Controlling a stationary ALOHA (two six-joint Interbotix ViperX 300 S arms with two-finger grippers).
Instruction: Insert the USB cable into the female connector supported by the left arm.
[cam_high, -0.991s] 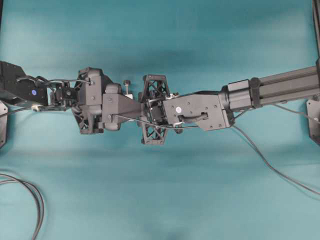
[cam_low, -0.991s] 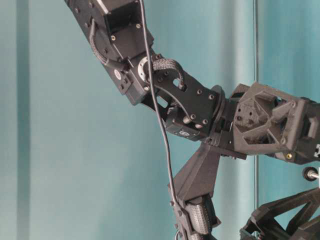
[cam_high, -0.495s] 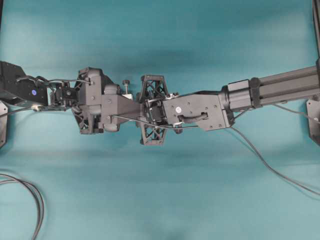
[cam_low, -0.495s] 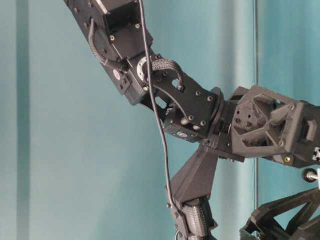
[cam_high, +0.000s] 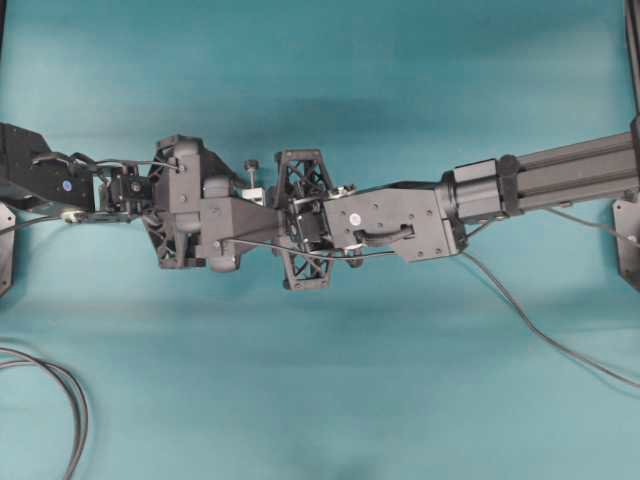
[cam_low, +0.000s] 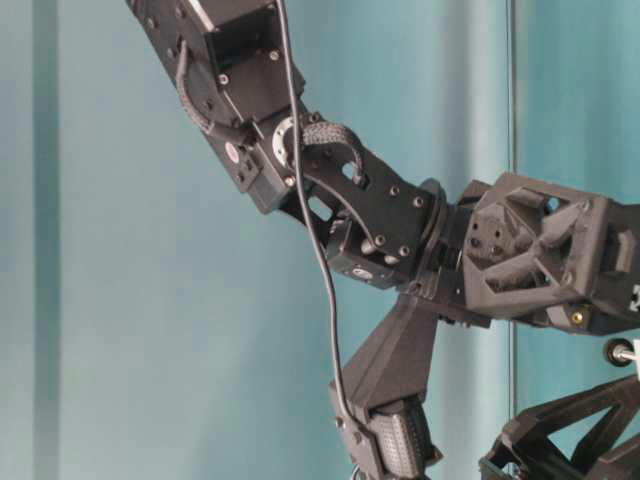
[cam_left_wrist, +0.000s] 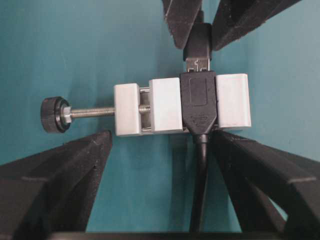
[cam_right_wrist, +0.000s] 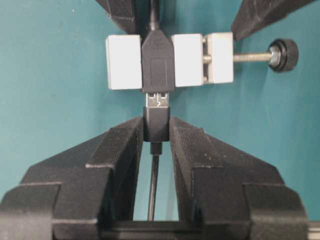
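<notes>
While the two arms meet above the teal table (cam_high: 320, 400):
left gripper (cam_left_wrist: 165, 165): fingers spread wide, the white block resting between them.
right gripper (cam_right_wrist: 156, 132): closed narrow on the plug.
female connector (cam_left_wrist: 197, 102): clamped in the white block, mid-air.
USB cable (cam_right_wrist: 158, 107): its metal tip is partly inside the connector.

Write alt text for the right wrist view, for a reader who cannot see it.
The right gripper pinches the USB cable by its plug, whose metal tip meets the mouth of the female connector, a dark socket clamped in a white block. A black-knobbed screw sticks out to the right, above teal table.
</notes>
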